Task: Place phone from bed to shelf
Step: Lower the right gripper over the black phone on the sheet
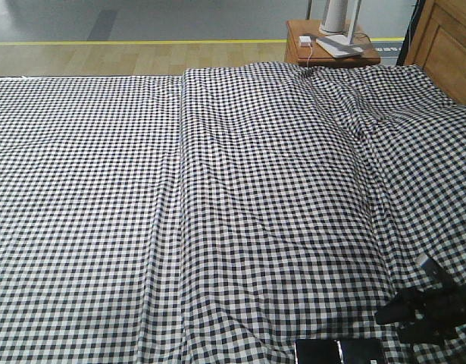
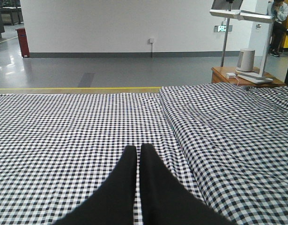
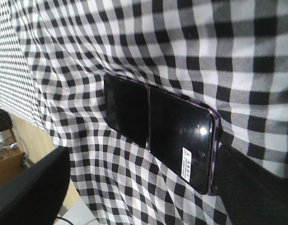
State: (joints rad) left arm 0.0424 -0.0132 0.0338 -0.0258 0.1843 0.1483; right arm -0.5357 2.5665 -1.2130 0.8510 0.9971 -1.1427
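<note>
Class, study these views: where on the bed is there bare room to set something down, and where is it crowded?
Nearly the whole bed is bare: the left half up to the long fold, and the middle right of it. Crowded only at the near right edge, where the phone lies beside the right gripper. The side table holds clutter.

the phone [image 1: 339,352] runs off the bottom edge of the front view, so only its upper strip shows. the right end effector [image 1: 395,318] there is a dark tangle cut by the right edge, its shape hard to read. in the right wrist view its fingers [image 3: 33,187] are blurred dark masses cut by the frame. one lies at the phone's end, but whether it touches cannot be told. the sticker [image 3: 186,161] print is too small to read. the left end effector [image 2: 138,150] is soft-focused, its base off the bottom. the bed [image 1: 89,227] overruns every view's edges.
</note>
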